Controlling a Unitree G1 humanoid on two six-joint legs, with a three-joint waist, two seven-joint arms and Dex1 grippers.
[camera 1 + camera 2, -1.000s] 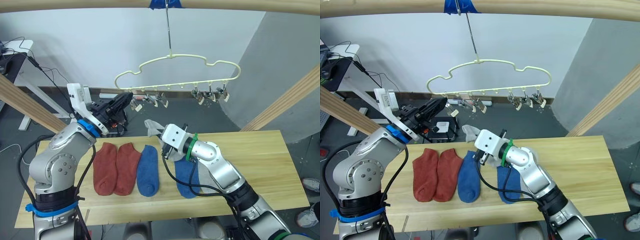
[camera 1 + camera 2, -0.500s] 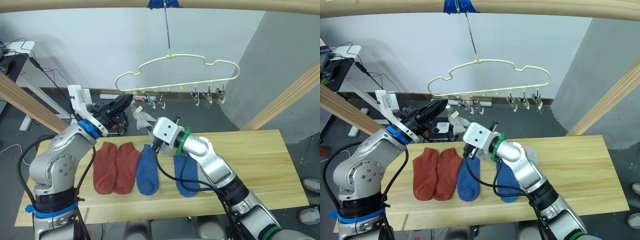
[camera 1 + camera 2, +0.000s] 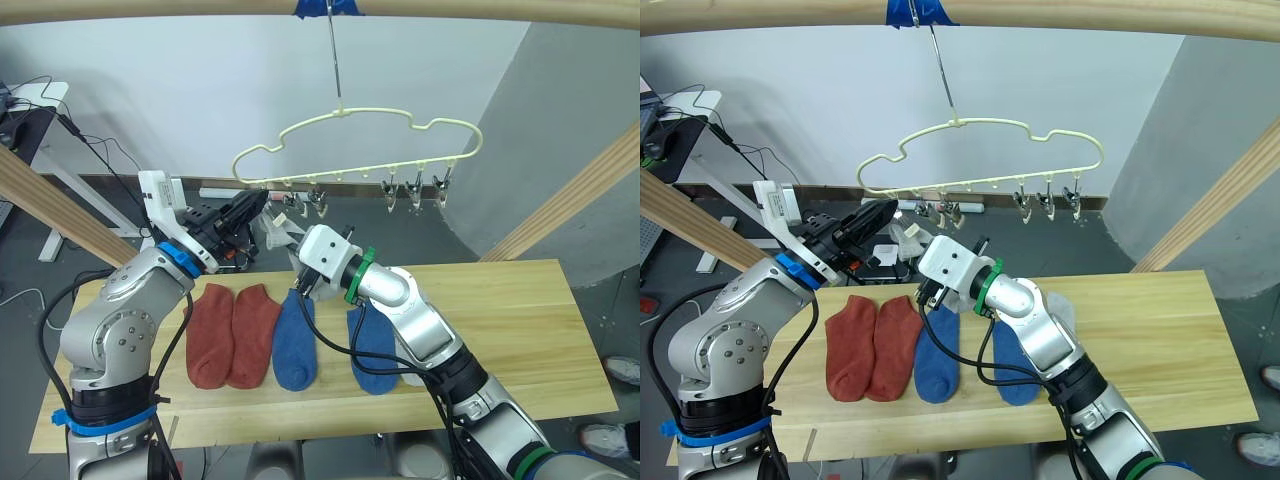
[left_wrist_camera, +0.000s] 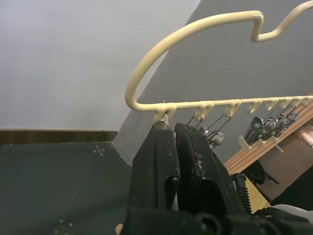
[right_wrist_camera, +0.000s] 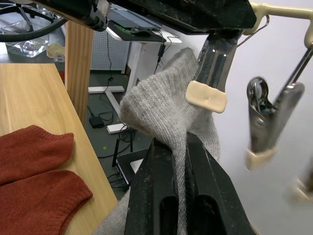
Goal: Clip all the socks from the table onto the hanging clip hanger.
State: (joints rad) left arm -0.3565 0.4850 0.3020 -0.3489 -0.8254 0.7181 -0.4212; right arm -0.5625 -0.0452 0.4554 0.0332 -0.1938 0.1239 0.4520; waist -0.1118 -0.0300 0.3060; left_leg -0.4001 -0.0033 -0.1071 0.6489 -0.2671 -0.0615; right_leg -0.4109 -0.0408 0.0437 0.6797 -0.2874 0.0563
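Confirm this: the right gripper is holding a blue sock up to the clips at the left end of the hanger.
Not quite: the sock in the right gripper is light grey, as the right wrist view shows. It is indeed held up to the clips at the left end of the clip hanger.

A plain white wall [image 3: 180, 90] meets a curved grey wall [image 3: 560, 120] on the right. The floor [image 3: 380, 235] is dark grey. At the far left stands a white desk [image 3: 50, 130] with black cables [image 3: 95, 150] trailing down. Round wooden poles [image 3: 570, 205] frame the scene.
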